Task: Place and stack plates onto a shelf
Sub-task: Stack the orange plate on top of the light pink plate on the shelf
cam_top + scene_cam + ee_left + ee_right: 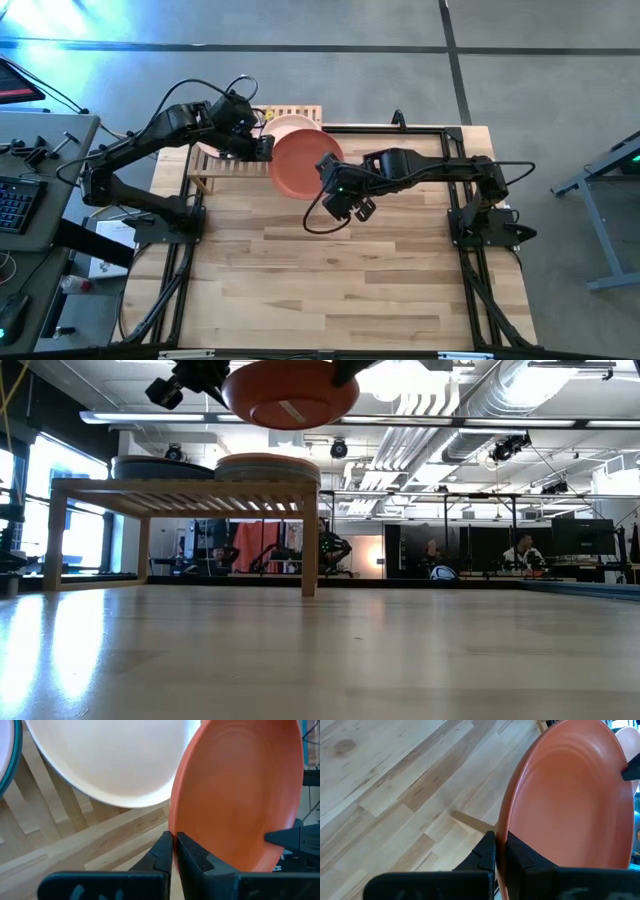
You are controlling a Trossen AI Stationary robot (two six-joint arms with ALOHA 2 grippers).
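Progress: two stacks already on the shelf (185,487) | now: terracotta plate (300,165) in the air just beside the right stack (267,463), not yet set down | left gripper (174,851) and right gripper (500,851) both clamped on its rim — opposite sides | way: shelf edge and peach top plate (290,124) lie close under it.

The terracotta red plate (301,165) is held in the air just beside the shelf (225,166), roughly level and right side up, its rim pinched on opposite sides by both grippers. The shelf carries two plate stacks: one topped by a peach plate (293,125), the other apparently with a dark teal rim (160,464).
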